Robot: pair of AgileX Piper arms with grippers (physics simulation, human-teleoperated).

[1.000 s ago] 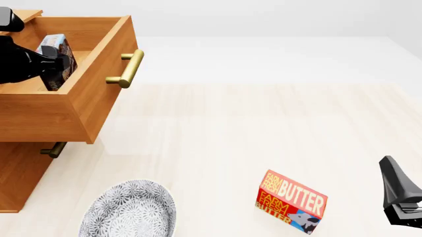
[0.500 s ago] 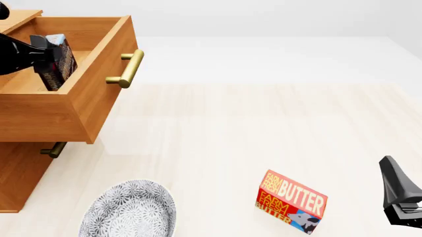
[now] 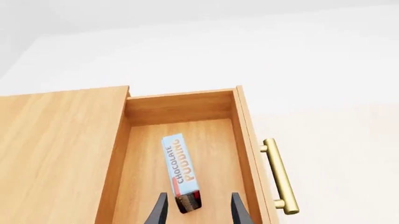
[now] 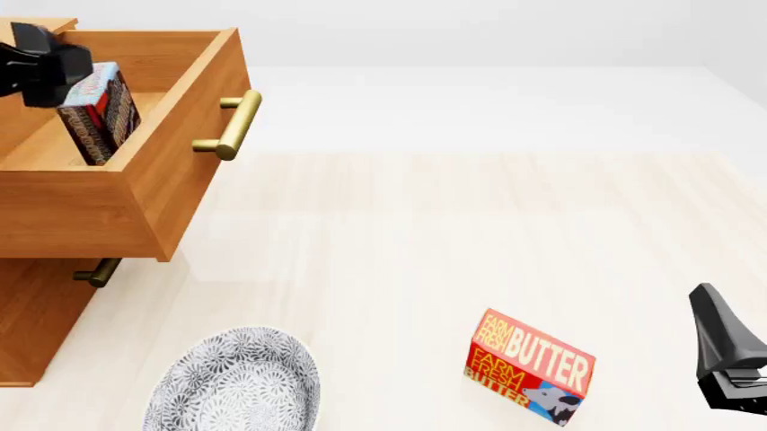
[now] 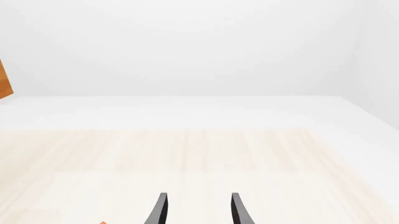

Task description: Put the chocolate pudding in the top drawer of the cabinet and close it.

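The chocolate pudding [image 4: 99,112] stands on edge, tilted, inside the pulled-out top drawer [image 4: 144,193] of the cabinet [image 4: 36,314]. In the left wrist view the pudding [image 3: 179,168] shows its light blue face on the drawer's floor. My left gripper [image 4: 60,76] hovers just above and left of the box, open, its fingers [image 3: 159,210] apart on either side of the box's near end without gripping it. The drawer's brass handle [image 4: 233,126] faces right. My right gripper [image 4: 731,359] rests low at the right edge, open and empty [image 5: 198,210].
A red-and-yellow butter box [image 4: 530,366] stands on the table at front right. A patterned grey plate [image 4: 240,382] lies at the front, just right of the cabinet. A lower drawer's handle [image 4: 96,272] shows under the open drawer.
My left gripper has let go of the pudding and drawn up and back to the left. The box stays leaning in the drawer. The right arm has not moved.
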